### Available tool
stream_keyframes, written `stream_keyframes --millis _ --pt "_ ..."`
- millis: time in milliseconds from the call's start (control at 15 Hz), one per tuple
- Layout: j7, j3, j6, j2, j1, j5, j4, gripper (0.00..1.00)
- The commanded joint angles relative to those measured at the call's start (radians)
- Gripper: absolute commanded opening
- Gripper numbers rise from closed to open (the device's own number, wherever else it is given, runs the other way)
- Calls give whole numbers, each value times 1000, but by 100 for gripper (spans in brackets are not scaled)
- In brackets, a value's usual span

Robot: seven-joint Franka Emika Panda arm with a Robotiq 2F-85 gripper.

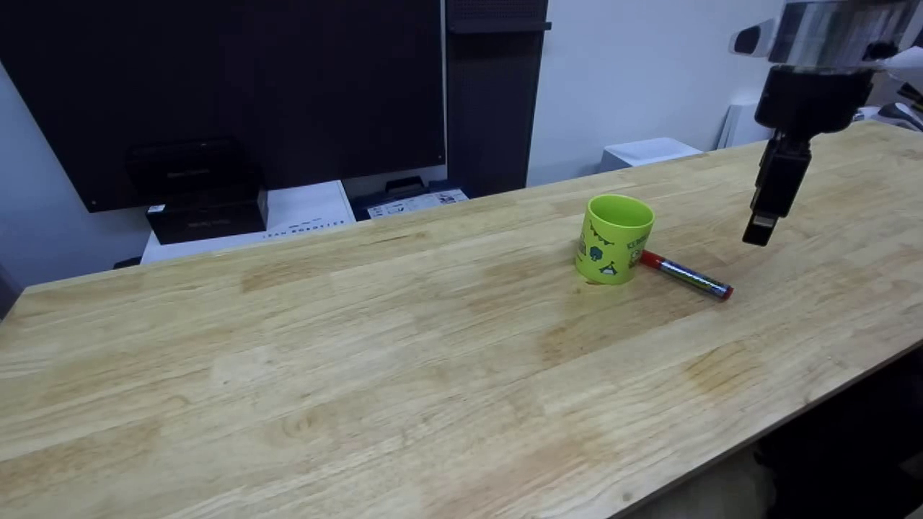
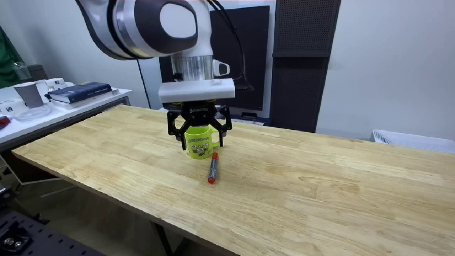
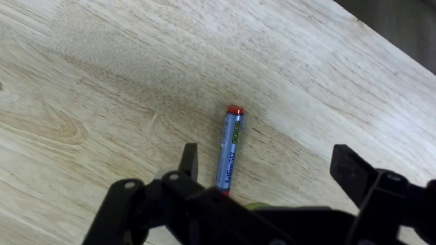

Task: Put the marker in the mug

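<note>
While the hand (image 3: 265, 156) hangs above the worktop (image 1: 324, 375) with its fingers (image 3: 190, 161) wide apart and grasping nothing, the marker (image 1: 687, 275) lies flat, at about four o'clock from the mug (image 1: 613, 241) in an exterior view. The mug stands upright, and one red end is just beside it; whether they touch, I cannot say with certainty. In the wrist view the marker points almost to twelve o'clock and sits closer to the finger on the nine o'clock side, so, in my judgement, closing without centring first could make this finger arrive early and roll the round body away. If the hand descends too near the mug, a finger might knock the handle (image 2: 215, 144) and tip it. A grip near one end could let the marker tilt and miss the mouth.
</note>
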State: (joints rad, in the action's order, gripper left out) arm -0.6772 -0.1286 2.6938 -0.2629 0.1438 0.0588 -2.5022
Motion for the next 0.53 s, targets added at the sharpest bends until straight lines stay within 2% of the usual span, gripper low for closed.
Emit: stream_keyframes --millis 0,200,467 --pt "77 11 6 -59 -2 76 33 100" --pt "87 40 33 -95 13 64 47 100" --pt "152 121 160 -159 56 -61 55 100"
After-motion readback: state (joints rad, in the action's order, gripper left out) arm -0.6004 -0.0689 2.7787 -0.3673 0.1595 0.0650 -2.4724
